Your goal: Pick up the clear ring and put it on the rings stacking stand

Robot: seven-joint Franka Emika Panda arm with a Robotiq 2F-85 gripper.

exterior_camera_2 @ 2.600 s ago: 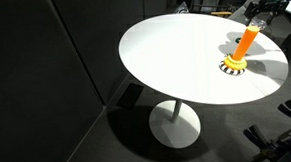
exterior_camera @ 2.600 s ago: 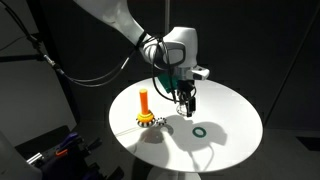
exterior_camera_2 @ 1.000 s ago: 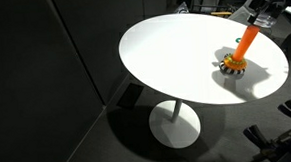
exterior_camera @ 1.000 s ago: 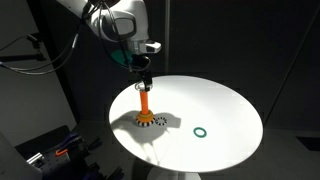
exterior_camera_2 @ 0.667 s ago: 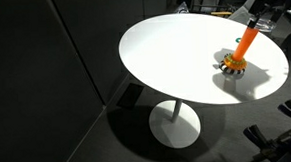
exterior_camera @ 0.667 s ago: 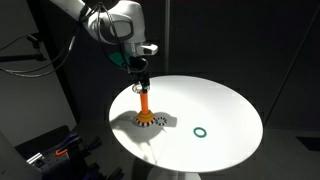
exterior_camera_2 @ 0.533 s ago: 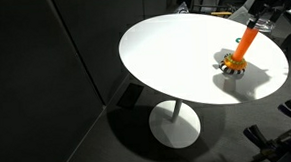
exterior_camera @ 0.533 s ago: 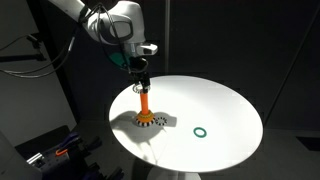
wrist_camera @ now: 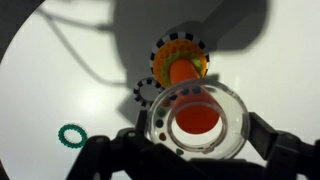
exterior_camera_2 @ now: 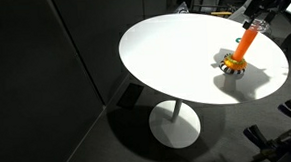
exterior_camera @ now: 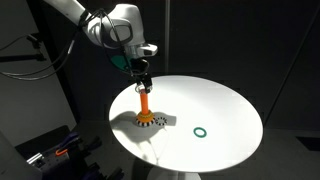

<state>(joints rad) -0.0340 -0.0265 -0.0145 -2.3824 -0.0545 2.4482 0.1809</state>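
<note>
In the wrist view my gripper (wrist_camera: 196,140) is shut on the clear ring (wrist_camera: 232,108), a transparent ring with small coloured dots inside. Its hole sits straight over the orange peg of the rings stacking stand (wrist_camera: 181,70), whose yellow base has black markings. In both exterior views the gripper (exterior_camera: 141,79) (exterior_camera_2: 255,21) hangs just above the peg top (exterior_camera: 144,100) (exterior_camera_2: 242,46). The ring itself can just be made out there.
A black-and-white dotted ring (wrist_camera: 148,91) lies against the stand's base (exterior_camera: 160,121). A dark green ring (exterior_camera: 200,132) (wrist_camera: 71,135) lies apart on the round white table (exterior_camera: 225,105) (exterior_camera_2: 174,59). Dark floor and cables surround the table.
The gripper with the clear ring has risen and moved from beside the stand to over the peg. The stand and the other rings have not moved.
</note>
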